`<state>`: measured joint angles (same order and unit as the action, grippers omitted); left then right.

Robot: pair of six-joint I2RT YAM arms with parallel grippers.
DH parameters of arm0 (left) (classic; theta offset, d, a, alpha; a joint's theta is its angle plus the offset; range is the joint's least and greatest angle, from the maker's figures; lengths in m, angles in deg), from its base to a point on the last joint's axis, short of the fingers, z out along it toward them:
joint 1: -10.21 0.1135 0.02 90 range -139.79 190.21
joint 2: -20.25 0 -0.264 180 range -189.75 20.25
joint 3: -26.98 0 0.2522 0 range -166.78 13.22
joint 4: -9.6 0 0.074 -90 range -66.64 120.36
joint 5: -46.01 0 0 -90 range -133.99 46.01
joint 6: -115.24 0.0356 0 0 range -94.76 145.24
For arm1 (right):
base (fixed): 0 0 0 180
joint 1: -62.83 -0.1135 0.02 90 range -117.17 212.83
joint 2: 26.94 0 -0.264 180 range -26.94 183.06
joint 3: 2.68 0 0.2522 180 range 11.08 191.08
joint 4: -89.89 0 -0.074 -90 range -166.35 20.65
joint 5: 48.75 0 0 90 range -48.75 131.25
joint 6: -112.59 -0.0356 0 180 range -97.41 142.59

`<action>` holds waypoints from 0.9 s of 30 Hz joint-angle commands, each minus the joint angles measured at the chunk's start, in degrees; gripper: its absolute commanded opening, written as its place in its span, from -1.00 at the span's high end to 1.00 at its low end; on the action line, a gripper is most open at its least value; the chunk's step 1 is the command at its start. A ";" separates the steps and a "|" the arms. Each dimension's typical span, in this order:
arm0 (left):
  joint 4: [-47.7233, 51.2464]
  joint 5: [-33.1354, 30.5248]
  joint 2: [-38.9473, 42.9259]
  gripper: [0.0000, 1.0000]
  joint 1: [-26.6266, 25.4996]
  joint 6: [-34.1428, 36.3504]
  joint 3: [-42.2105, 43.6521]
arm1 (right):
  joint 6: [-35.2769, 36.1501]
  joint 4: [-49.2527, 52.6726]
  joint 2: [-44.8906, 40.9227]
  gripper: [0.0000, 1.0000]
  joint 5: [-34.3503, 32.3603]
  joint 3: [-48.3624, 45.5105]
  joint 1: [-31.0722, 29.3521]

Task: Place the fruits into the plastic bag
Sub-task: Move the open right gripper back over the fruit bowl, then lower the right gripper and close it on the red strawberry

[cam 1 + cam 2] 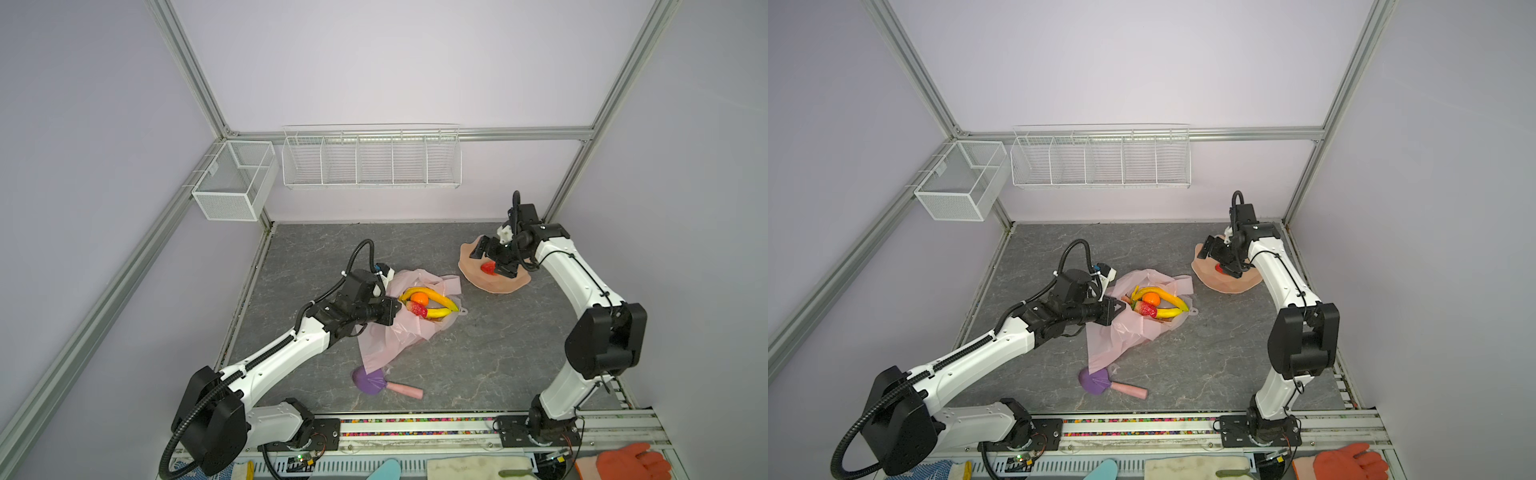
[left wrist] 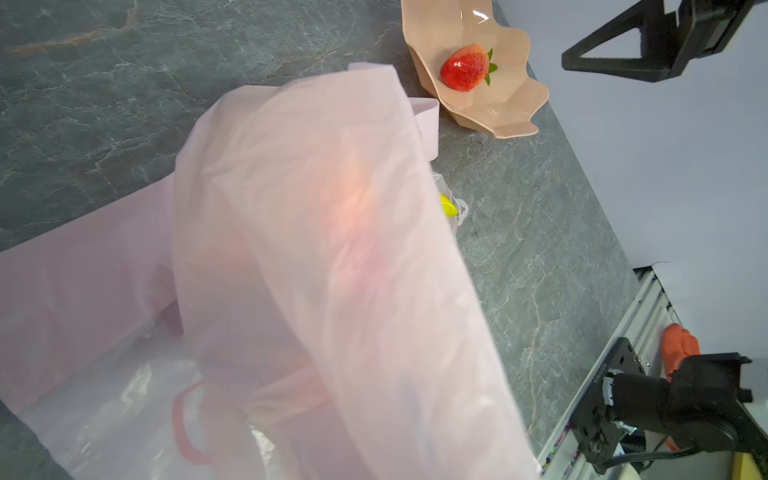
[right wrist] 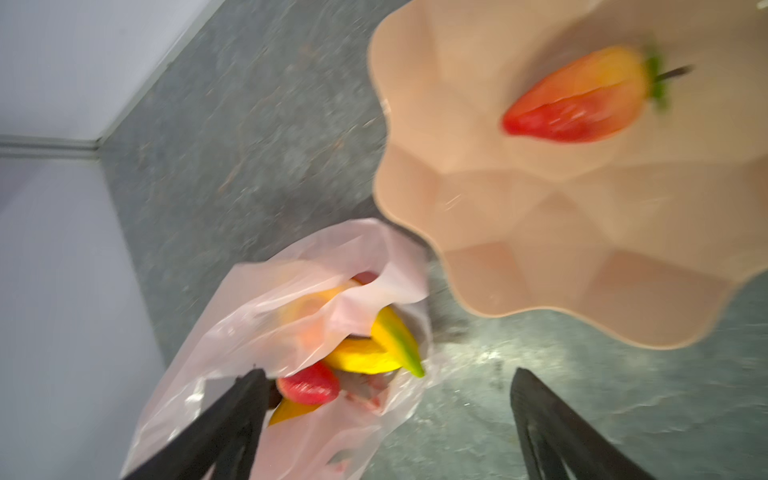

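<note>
The right gripper (image 3: pixel 388 370) hung with fingers spread wide and empty near the bowl (image 3: pixel 540 249), where a strawberry (image 3: pixel 577 97) lay beyond their tips, while the left gripper (image 1: pixel 395 309) pinched the rim of the plastic bag (image 1: pixel 386 340).

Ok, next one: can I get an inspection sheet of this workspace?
Surface: grey veined tabletop.
Job's things: plastic bag holds bananas, orange and a strawberry; second strawberry lies in the peach bowl.
Clutter: purple tool with pink handle, the bag's edge over its head.
Grippers: left gripper shut on the plastic bag's rim; right gripper open above the bowl.
Cables: conduit loops over the left arm; none on the surface.
Surroundings: wire baskets on the back wall, orange glove at the front rail.
</note>
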<state>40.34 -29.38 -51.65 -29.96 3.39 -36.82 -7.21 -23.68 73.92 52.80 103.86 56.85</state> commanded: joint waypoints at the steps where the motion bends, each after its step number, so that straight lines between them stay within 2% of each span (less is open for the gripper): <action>1: -0.89 -0.07 -0.24 1.00 -0.27 0.30 -0.72 | 3.64 3.05 5.76 -0.86 -6.59 0.55 2.62; 6: -0.77 0.24 -1.00 1.00 -0.27 0.32 -0.76 | -1.87 -3.24 12.60 -0.84 -3.97 2.38 4.96; 13: -0.56 0.65 -0.87 1.00 -0.27 0.30 -0.32 | -7.33 -5.23 22.00 -0.78 -2.42 8.10 6.91; 21: -0.31 0.68 -0.61 1.00 -0.27 0.46 -0.14 | -8.94 -5.09 27.90 -0.73 -3.82 13.25 8.06; 27: -0.03 0.33 -0.69 1.00 -0.27 0.41 -0.23 | -8.97 -3.48 31.69 -0.61 -3.36 18.06 8.53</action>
<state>40.34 -29.11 -52.21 -29.96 3.39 -36.82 -15.21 -28.80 104.22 49.63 119.85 65.01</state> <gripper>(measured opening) 0.047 0.811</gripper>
